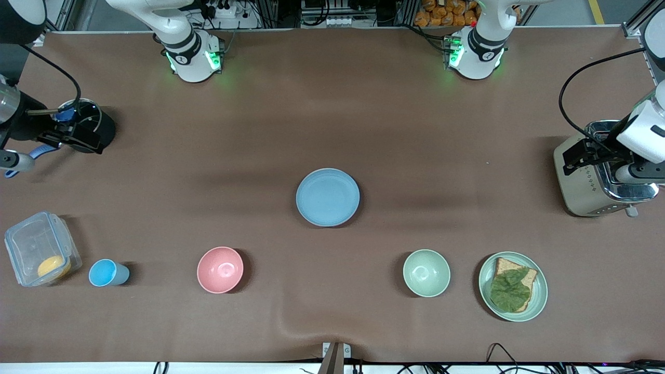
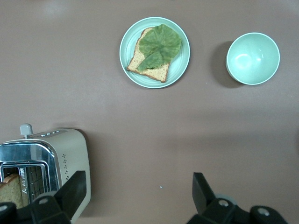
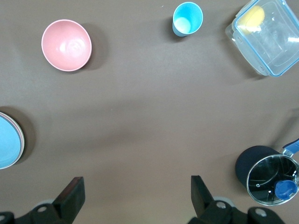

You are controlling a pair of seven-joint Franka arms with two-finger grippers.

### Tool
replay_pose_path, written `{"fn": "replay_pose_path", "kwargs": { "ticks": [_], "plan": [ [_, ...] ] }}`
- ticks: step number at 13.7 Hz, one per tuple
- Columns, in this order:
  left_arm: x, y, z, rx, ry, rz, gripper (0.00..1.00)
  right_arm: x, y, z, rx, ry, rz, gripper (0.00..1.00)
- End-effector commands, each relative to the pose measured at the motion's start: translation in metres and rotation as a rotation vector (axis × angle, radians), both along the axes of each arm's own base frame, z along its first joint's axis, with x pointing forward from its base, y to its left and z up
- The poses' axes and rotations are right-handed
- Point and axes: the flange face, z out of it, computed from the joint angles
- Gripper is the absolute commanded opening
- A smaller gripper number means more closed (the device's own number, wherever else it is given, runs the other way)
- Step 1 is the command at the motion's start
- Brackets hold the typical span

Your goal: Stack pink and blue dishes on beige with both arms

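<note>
The light blue plate [image 1: 327, 197] lies at the middle of the table, on top of a stack. In the right wrist view the blue plate [image 3: 6, 148] shows a thin pink plate rim [image 3: 21, 140] just under it. The beige plate is hidden. My left gripper [image 1: 589, 153] hangs open and empty over the toaster at the left arm's end of the table; in its own view the left gripper [image 2: 138, 179] has its fingers wide apart. My right gripper [image 1: 72, 137] hangs open and empty over the dark pot at the right arm's end, and the right gripper [image 3: 137, 183] is equally wide in its view.
A pink bowl [image 1: 220, 269], small blue cup [image 1: 106, 272] and clear box [image 1: 39, 254] stand near the front camera, with a green bowl [image 1: 426, 272] and a green plate [image 1: 539, 291] of bread and lettuce. Toaster [image 1: 587, 192] and lidded pot [image 1: 88, 122] stand at the table's ends.
</note>
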Motion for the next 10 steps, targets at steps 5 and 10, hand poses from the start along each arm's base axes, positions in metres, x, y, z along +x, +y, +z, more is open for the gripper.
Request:
{"fn": "replay_pose_path", "kwargs": {
  "ticks": [5,10],
  "plan": [
    [0.0029,0.0016,0.0020,-0.014,0.011,0.005,1.00,0.0076,-0.0065,0.0020,-0.021,-0.034,-0.004,1.00],
    [0.0009,-0.0007,0.0020,-0.011,0.024,0.002,1.00,0.0077,-0.0049,0.0021,-0.015,-0.035,-0.002,1.00]
  ]
}}
